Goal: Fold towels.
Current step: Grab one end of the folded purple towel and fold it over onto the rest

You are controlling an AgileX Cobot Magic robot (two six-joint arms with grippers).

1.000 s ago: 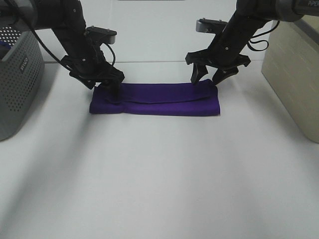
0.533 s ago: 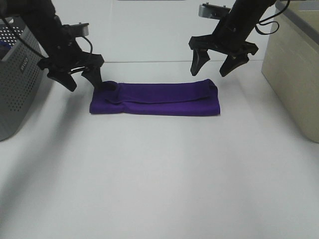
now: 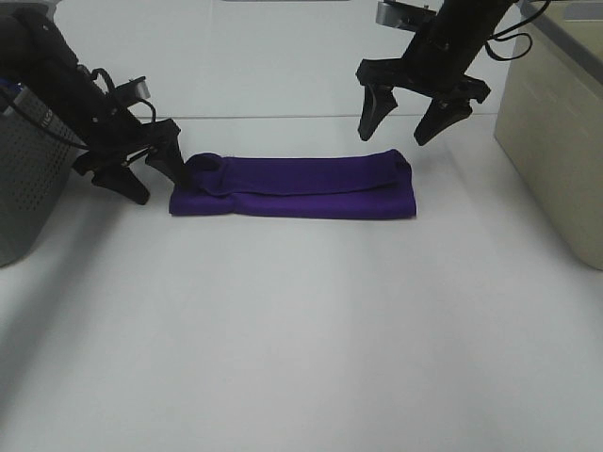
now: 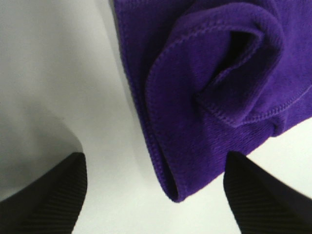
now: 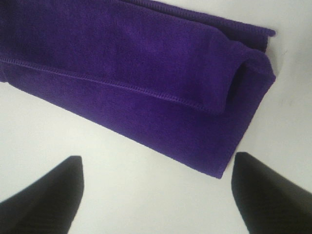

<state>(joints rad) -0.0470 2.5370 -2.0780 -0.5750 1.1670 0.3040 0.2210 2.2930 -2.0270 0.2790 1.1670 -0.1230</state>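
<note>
Since half a second before, the left gripper (image 3: 160,186) had dropped lower and drawn outward toward the grey basket (image 3: 33,179). Its arm now reached in low from that side, with the fingers angled down at the table (image 3: 301,339). The right gripper (image 3: 394,137) had risen and shifted a little sideways. It hung above the far right corner of the purple towel (image 3: 301,188), with its arm coming down from the upper right beside the beige box (image 3: 556,141).

Both sets of jaws were spread wide and held nothing. The towel lay folded into a long band across the middle of the table, between the two grippers.

In the left wrist view, the towel's left end sat between the two dark fingers (image 4: 46,200), its top layer rumpled into a raised loop. Whether the inner finger touched the cloth could not be told. In the right wrist view, the towel's right end lay flat, with the upper flap's stitched edge running along it. The fingers (image 5: 270,195) were well clear of the cloth.
</note>
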